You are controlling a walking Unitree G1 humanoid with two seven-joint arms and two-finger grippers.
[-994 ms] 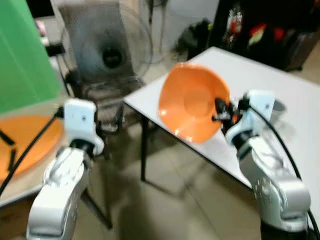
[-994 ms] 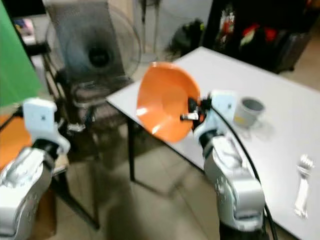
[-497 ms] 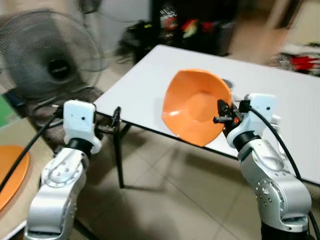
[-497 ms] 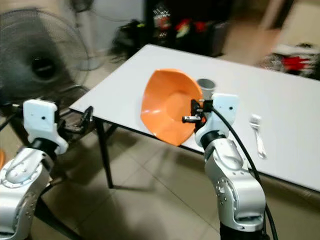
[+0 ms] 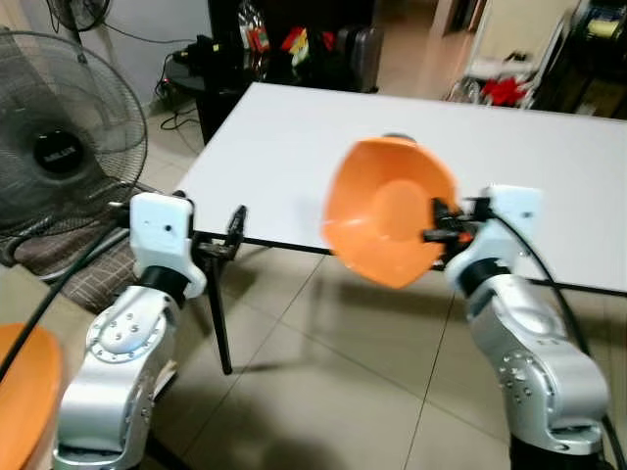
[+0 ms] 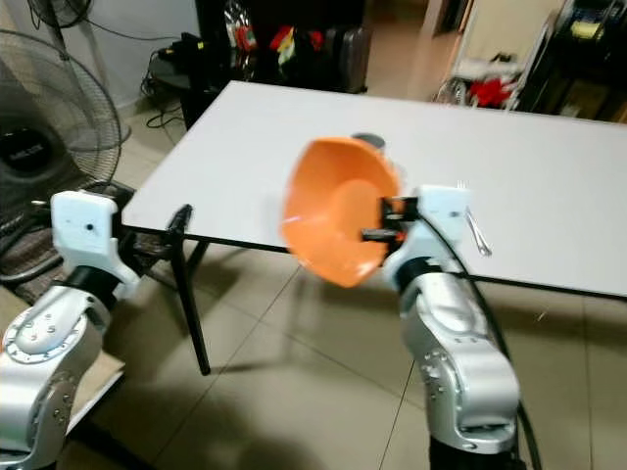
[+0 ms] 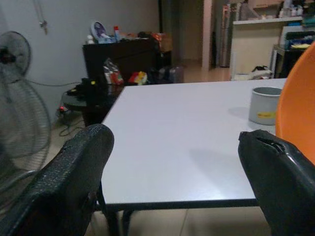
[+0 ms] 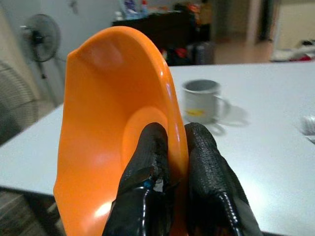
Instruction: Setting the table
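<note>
Right gripper [image 8: 174, 147] pinching the rim of an orange bowl [image 8: 108, 128], one black finger [image 8: 147, 152] inside the hollow and the other against the outer wall, rim clamped between them. Bowl tipped up on edge, hollow facing sideways, glossy highlight low on its inner wall. Behind the bowl, a white table [image 8: 256, 132] with a grey mug [image 8: 201, 101] standing upright on it, handle turned away from the bowl, yellow mark on its side. Pale blurred object [image 8: 309, 125] on the table at the right edge of view, too cut off to tell. Standing fan [image 8: 40, 34] against the wall in the background, dark cabinet [image 8: 162, 27] with small items on top beside it.
</note>
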